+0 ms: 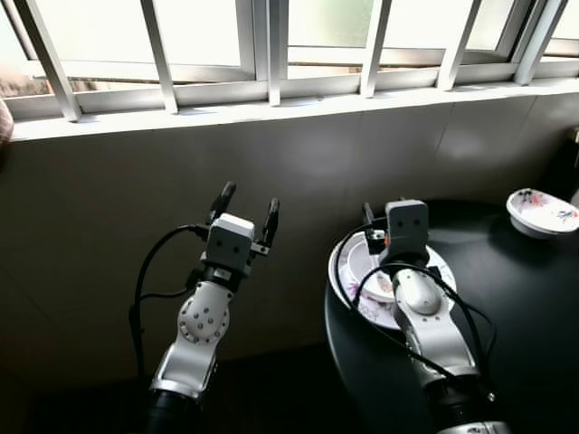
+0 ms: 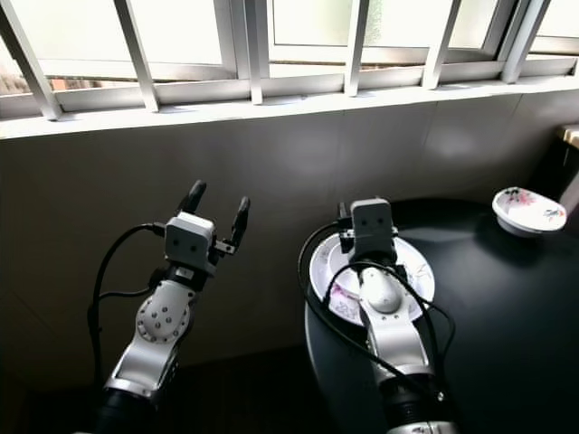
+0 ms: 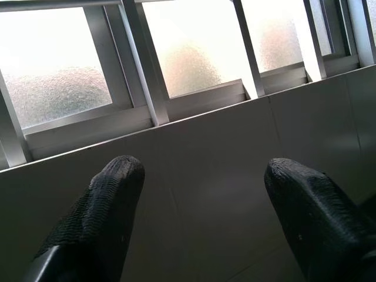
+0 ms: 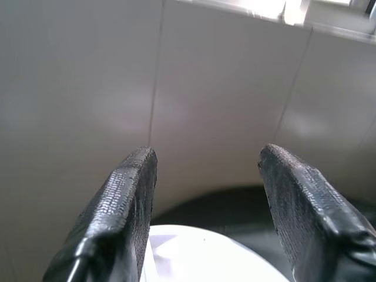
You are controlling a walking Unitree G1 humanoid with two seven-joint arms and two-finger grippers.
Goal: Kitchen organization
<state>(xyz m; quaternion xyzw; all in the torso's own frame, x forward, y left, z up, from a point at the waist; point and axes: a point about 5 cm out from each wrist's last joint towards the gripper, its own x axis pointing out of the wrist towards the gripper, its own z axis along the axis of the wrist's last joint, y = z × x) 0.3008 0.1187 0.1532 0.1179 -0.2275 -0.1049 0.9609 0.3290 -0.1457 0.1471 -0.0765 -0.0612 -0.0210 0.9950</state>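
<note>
Up high, the left gripper (image 1: 247,201) is spread wide near the gray wall (image 1: 109,226). Over the flowered plate (image 1: 362,303) at the black table (image 1: 525,298) edge, the right gripper (image 4: 205,194) is wide apart too, holding nothing.

head cams: fwd-down, share window (image 1: 271,45) | wrist cams: close, face wall (image 4: 223,88)

Silver arms, black cables, black fingers (image 3: 100,217) (textured pads).
</note>
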